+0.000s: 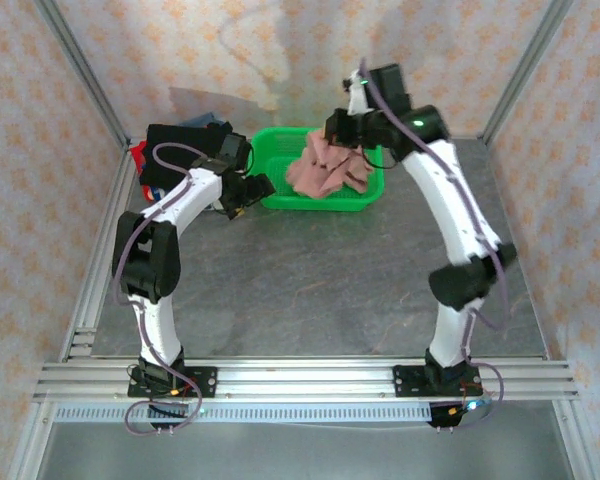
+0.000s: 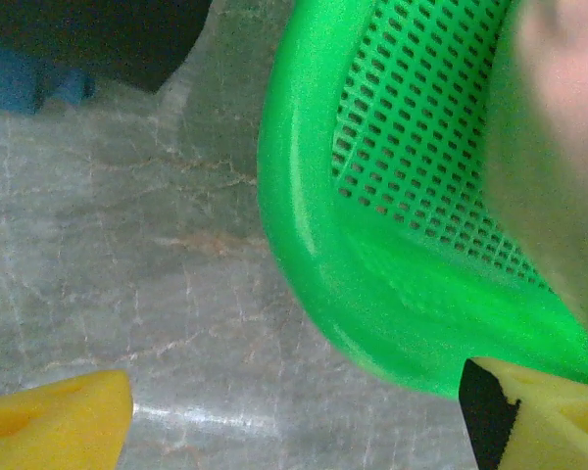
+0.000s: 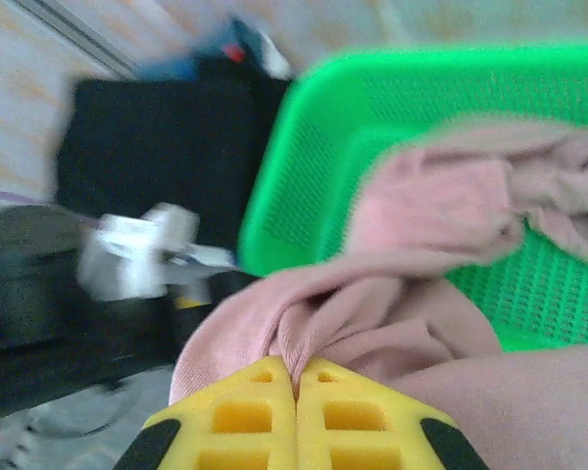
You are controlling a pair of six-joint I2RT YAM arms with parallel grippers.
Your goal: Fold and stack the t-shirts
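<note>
Pink t-shirt (image 1: 320, 170): bunched, its lower folds in the green basket (image 1: 280, 200), its top gathered up at the right claw.
Right claw (image 3: 296, 377): clenched on a fold of the pink t-shirt, over the basket's 1 o'clock corner.
Green basket: stood at 12 o'clock on the desk (image 1: 310, 280).
Left claw (image 1: 255, 190): released, fingers spread, just beside the basket's rim at 9 o'clock.
Black shirt (image 1: 175, 150): folded, at 10 o'clock on the desk, with blue and red cloth showing at its edges, probably other shirts.
</note>
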